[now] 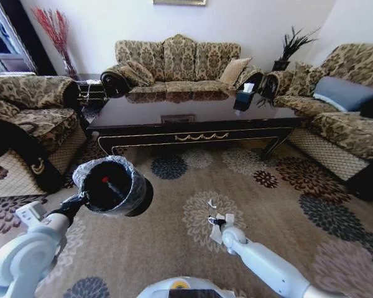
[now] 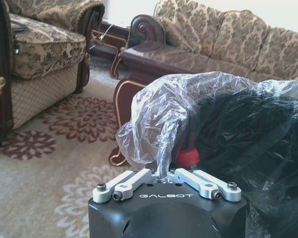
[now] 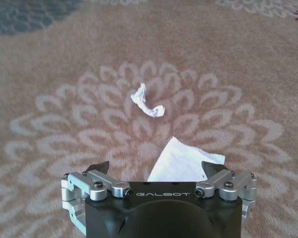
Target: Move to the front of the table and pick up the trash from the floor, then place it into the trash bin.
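My left gripper (image 1: 81,200) is shut on the rim of the trash bin (image 1: 112,186), pinching its plastic liner (image 2: 159,114), and holds the bin tilted above the carpet. A red-capped bottle (image 1: 107,182) lies inside it; the red cap (image 2: 188,157) sits just past the left gripper (image 2: 161,174). My right gripper (image 3: 154,169) hangs open low over the carpet, with a flat white paper (image 3: 181,161) between its fingers (image 3: 97,167). A small crumpled scrap (image 3: 146,101) lies beyond it. In the head view the right gripper (image 1: 216,222) is over the paper (image 1: 219,234), with the scrap (image 1: 211,203) nearby. The table (image 1: 193,115) stands ahead.
Patterned sofas ring the table: one behind (image 1: 177,62), an armchair on the left (image 1: 31,118), a sofa on the right (image 1: 342,105). A tissue box (image 1: 244,98) rests on the table. The table's carved leg (image 2: 121,106) is near the bin. Floral carpet (image 1: 286,205) lies open on the right.
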